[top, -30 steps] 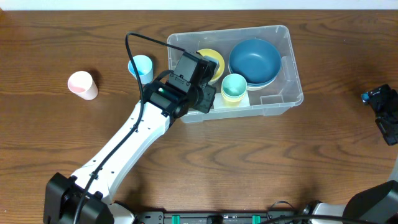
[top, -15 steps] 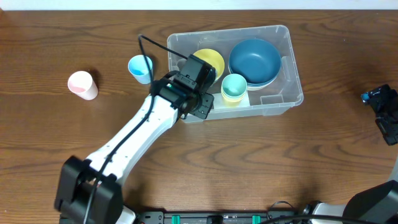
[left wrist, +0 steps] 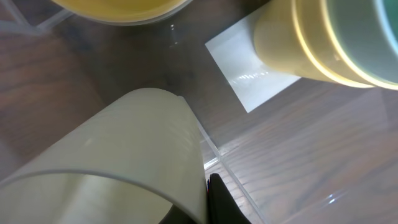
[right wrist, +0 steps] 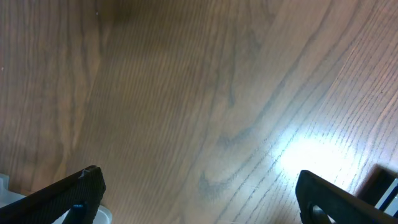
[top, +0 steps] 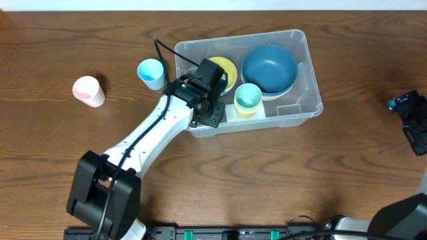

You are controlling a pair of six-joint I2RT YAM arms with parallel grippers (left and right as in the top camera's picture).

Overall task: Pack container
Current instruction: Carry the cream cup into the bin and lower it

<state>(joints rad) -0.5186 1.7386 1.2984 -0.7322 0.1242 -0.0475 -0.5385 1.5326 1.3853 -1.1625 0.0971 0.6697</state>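
The container (top: pixel 293 113) sits right of centre on the worktop (top: pixel 67 167) and looks mostly packed. Inside are one yellow bowl (top: pixel 227 67), one dark blue bowl (top: pixel 269 65) and three nested cups (top: pixel 248 99). Outside, at upper left, are one light blue cup (top: pixel 151 72) and one pink cup (top: pixel 89 91). The left pincer (top: pixel 212 115) is pressed together at the container's lower-left corner; I cannot tell whether it nips the wall. The right pincer (right wrist: pixel 204 198) gapes wide over the worktop.

The white-shelled left arm (top: pixel 150 130) with black joints carries a looping black cable (top: pixel 162 50); the right gripper (right wrist: pixel 200 194) has black fingers (right wrist: pixel 68 193).
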